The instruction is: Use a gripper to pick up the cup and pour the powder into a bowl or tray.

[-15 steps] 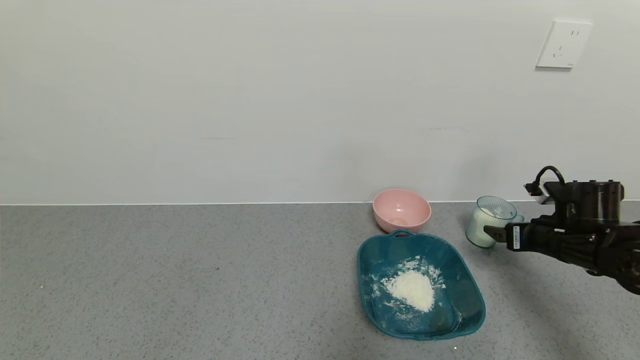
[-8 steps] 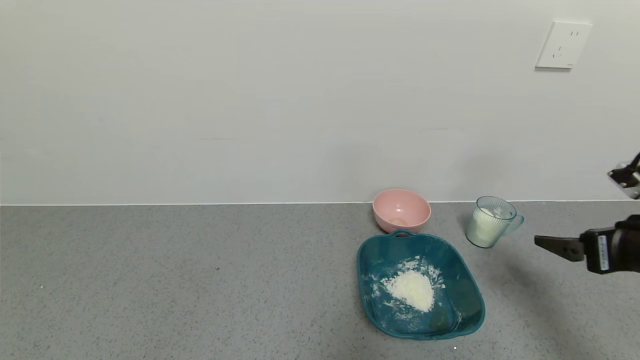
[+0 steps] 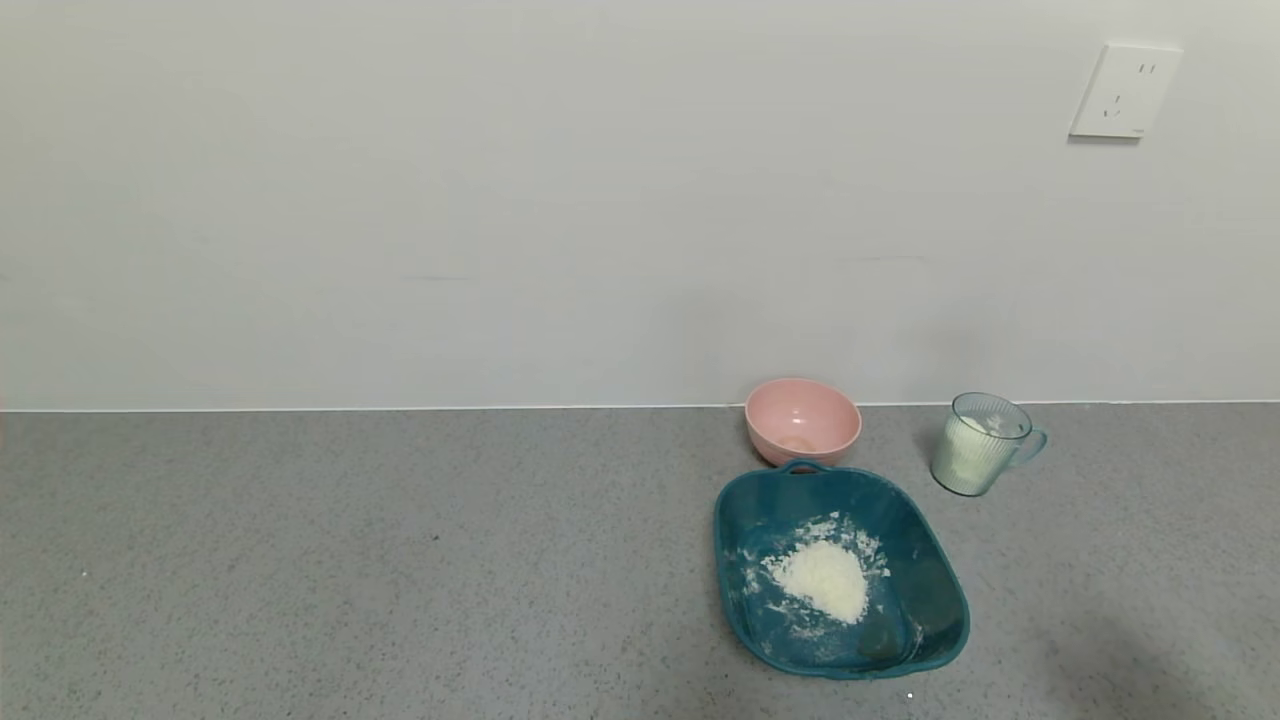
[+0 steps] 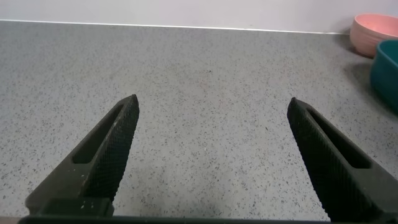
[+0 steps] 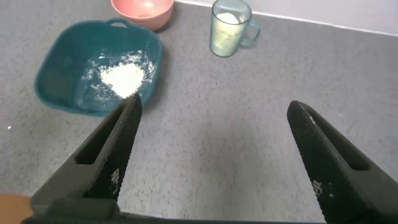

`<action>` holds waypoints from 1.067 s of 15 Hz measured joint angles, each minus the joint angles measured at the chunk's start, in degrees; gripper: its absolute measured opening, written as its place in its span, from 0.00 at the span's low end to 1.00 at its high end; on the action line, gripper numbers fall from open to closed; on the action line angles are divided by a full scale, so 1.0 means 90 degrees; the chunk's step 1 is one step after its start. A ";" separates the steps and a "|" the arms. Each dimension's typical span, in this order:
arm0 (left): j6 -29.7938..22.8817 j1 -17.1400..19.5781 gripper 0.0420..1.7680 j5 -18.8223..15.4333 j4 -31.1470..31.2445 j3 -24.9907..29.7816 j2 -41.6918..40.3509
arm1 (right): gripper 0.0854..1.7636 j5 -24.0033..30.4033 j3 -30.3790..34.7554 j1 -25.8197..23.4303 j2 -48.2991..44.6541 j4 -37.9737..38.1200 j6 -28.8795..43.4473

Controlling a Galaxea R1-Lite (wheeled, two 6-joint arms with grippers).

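Observation:
The ribbed clear cup (image 3: 982,443) stands upright on the grey counter, right of the pink bowl, with white powder inside and its handle to the right. It also shows in the right wrist view (image 5: 229,27). The teal tray (image 3: 935,560) lies in front of the bowl and holds a heap of white powder (image 3: 822,578). My right gripper (image 5: 211,112) is open and empty above bare counter, well back from the cup and tray (image 5: 56,68). My left gripper (image 4: 212,107) is open and empty over bare counter. Neither gripper shows in the head view.
A pink round bowl (image 3: 802,418) stands by the back wall, just behind the tray; its edge shows in the left wrist view (image 4: 373,31). A white wall socket (image 3: 1124,90) is at the upper right. The counter (image 3: 350,560) stretches bare to the left.
My right arm has drawn back from beside the cup to the right and out of the head view. The cup stays upright where it was.

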 joint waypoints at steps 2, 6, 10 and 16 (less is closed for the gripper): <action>0.0000 0.0000 0.97 0.0000 0.0003 0.0000 0.0000 | 0.96 -0.0003 -0.0008 -0.0031 -0.0828 0.0396 -0.0007; 0.0003 0.0000 0.97 -0.0003 0.0003 0.0000 0.0000 | 0.96 0.0022 -0.0129 -0.0263 -0.2076 0.1005 -0.0022; 0.0000 0.0000 0.97 0.0000 0.0003 0.0000 0.0000 | 0.96 0.0027 -0.0248 -0.0450 -0.2766 0.1264 0.0039; 0.0000 0.0000 0.97 -0.0003 0.0000 0.0000 0.0000 | 0.96 0.0034 -0.0618 0.0103 -0.3052 0.1638 -0.0061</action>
